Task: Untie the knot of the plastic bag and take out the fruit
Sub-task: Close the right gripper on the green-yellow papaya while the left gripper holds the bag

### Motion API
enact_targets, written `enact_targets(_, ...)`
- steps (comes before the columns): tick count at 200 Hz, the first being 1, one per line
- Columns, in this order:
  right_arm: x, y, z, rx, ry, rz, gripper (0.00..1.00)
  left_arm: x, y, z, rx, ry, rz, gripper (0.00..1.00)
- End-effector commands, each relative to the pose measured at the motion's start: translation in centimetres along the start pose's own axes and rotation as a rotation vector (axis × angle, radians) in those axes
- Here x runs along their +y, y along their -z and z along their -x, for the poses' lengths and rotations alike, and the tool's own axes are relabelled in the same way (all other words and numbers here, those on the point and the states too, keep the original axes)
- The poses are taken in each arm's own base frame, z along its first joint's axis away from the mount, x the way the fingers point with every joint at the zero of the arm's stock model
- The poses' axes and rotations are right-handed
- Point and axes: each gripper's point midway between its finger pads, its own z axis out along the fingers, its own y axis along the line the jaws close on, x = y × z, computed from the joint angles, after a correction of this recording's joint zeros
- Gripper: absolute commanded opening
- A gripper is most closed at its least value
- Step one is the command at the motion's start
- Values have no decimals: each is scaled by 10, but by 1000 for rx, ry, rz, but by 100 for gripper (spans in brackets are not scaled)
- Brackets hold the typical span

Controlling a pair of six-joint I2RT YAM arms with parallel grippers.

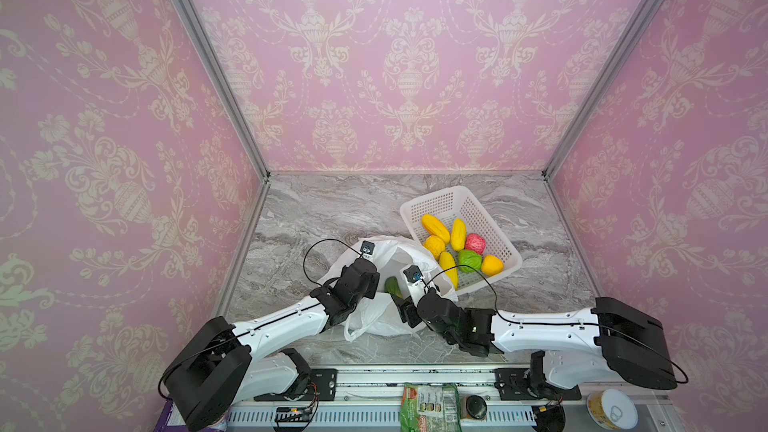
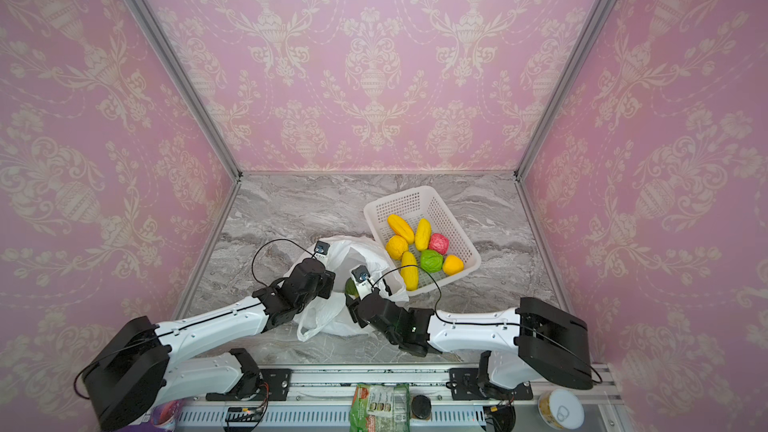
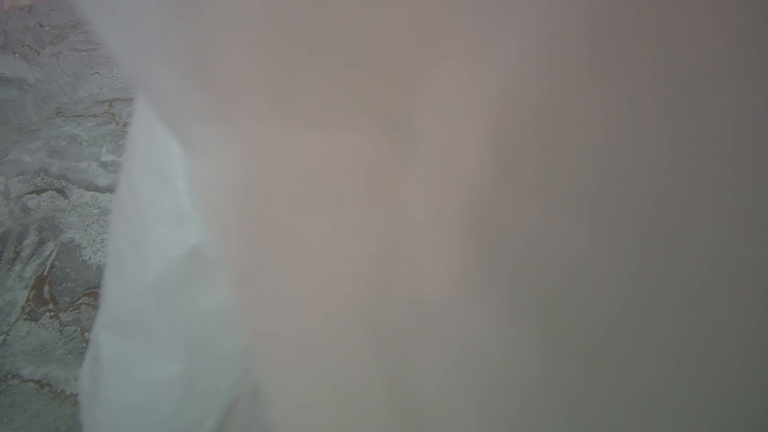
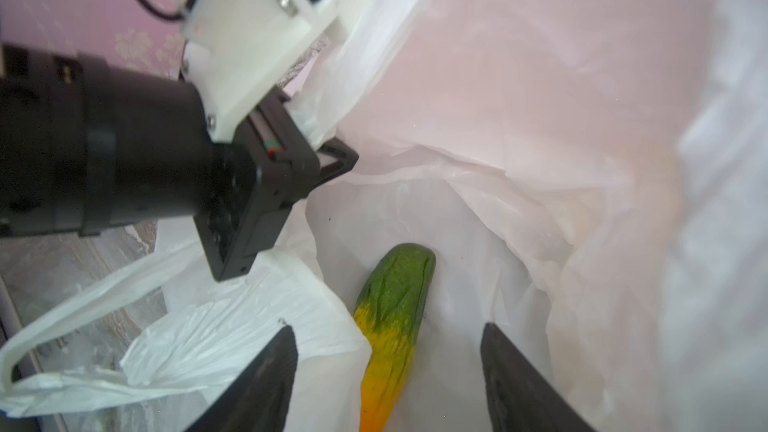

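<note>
Right hand (image 4: pixel 386 328): jaws well apart, nothing held. It is inside the mouth of the plastic bag (image 4: pixel 519 118). The two dark fingers (image 4: pixel 274 367) stand either side of the orange-and-green fruit (image 4: pixel 395 313); no contact with it shows. The fruit lies lengthwise between them on the bag's floor, green end pointing away from the hand, and is the only fruit seen in the bag.

Left hand (image 4: pixel 332 155): closed, pinching a bunched fold of the bag's rim and holding that side up. In the left wrist view, blurred white plastic fills almost the whole picture, with a strip of grey marbled counter (image 3: pixel 50 160) at one side.

Plastic bag, both top views: crumpled, mouth open, near the middle of the counter's front edge, between the two arms. One loop handle (image 1: pixel 357 328) lies loose and flat towards the front edge.

Basket (image 1: pixel 453 197): white, perforated, set at an angle on the right half of the counter, behind and to the right of the bag. Its near-left side is against the bag's plastic. It holds seven pieces:
- three elongated yellow fruits (image 1: pixel 435 228)
- two round yellow-orange fruits (image 1: pixel 492 264)
- one pink-red fruit (image 1: pixel 475 243)
- one green fruit (image 1: pixel 469 260)

They are spread along the basket, with two of the elongated ones towards its back end.
</note>
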Motion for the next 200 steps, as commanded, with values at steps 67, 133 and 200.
enact_targets(67, -29, -46, -55, 245, 59, -129, 58, -30, 14, 38, -103, -89, -43, 0)
enact_targets(133, -10, -79, -76, 340, 6, -62, 96, -29, 16, 37, -111, -89, -45, 0)
enact_targets(200, -12, -95, -101, 426, -42, -80, 64, -22, 15, 36, -111, -88, -3, 0)
